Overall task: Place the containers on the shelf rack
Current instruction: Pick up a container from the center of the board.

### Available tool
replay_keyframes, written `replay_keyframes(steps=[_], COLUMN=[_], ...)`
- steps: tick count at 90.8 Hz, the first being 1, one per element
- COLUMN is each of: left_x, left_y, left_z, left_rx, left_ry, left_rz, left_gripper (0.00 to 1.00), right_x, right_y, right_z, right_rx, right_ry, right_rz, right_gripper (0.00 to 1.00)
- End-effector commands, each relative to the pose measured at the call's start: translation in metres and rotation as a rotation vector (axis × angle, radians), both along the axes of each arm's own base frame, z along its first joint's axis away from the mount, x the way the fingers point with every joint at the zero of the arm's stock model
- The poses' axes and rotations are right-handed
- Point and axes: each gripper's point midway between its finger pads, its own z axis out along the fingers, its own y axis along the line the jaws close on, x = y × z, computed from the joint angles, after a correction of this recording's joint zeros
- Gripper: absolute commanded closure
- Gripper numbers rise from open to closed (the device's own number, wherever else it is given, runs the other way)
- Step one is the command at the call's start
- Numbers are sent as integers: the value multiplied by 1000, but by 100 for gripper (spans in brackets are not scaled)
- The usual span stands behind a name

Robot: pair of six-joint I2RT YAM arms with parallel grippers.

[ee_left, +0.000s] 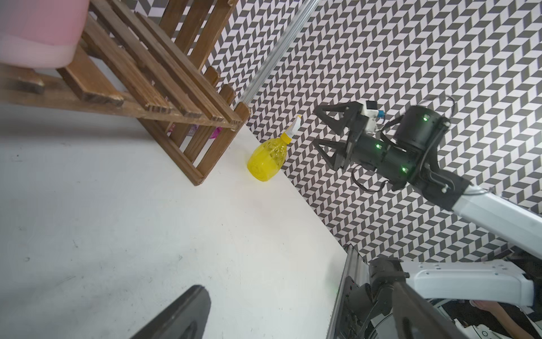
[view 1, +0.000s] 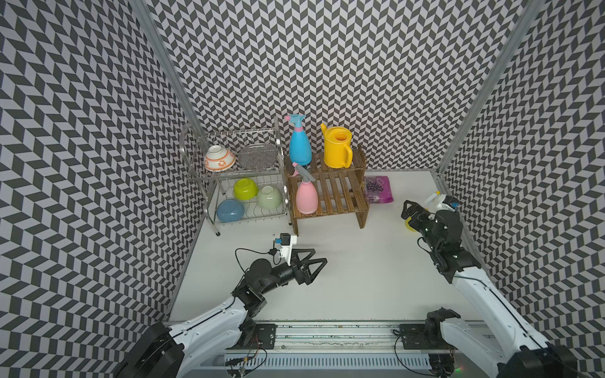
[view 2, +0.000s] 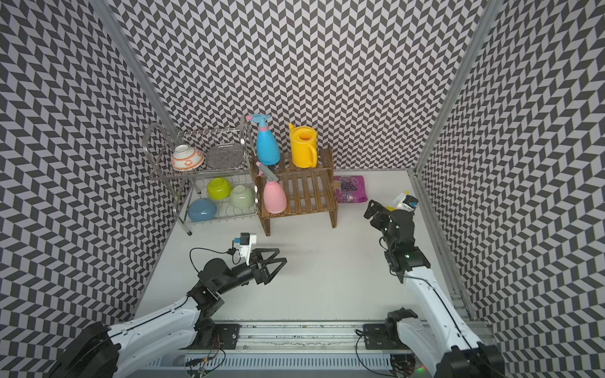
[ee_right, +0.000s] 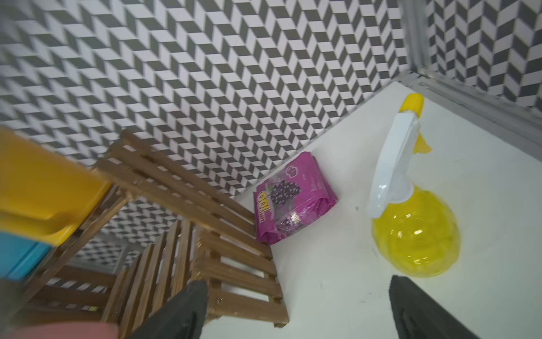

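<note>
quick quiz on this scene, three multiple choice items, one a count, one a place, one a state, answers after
1. How many containers stand on the wooden rack?
A. one
B. four
C. three

2. Where does the translucent yellow spray bottle stand?
A. on the rack's top tier
B. on the table
C. on the rack's lower tier

3. The right jaws are
A. open and empty
B. shut on the yellow bottle
C. shut with nothing held

Answers:
1 C: the blue bottle and yellow watering can stand on the top tier, and the pink bottle on the lower one.
2 B: both wrist views show it on the white surface, off the rack.
3 A: the left wrist view shows them spread wide, with nothing between them, short of the bottle.
</note>
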Motion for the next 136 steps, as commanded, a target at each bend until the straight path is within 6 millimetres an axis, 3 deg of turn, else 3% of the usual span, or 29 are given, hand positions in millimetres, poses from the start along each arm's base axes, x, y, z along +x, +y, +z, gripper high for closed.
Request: replay_keyframes(steps=[1,34,47,61,77,93,117,136], left_x=[-1,-4,-4,-3,-3,-3,-2,-3], left_y=[1,4,4,5,6,6,6,7], left_z=[6,11,12,11,12,11,11,13], left_rx=[-2,-11,-13,-10,-10,-8,-8,-10], left_ry=[-33,-49,-53,-52,-56,-53,-55,-58], left_rz=[10,16,19,23,30,32,36,37], left_gripper=[1,0,0,0,0,0,0,0], right_x=[-1,39,51,68,74,75,80,74], right_y=[-38,-60,-65,-64,-74,-83,-80,-81], right_z=[-24,0,-3,-11,-19,-29,-35,-34], right_rx=[-34,-146,-195,-209,-213,-211,-220,-223], right_ry=[197,178,193,214,239,262,276,288], right_rz=[-256,-400,-413,-385,-395,-400,-352,-344], right_gripper=[0,0,3,21,30,40,73,86])
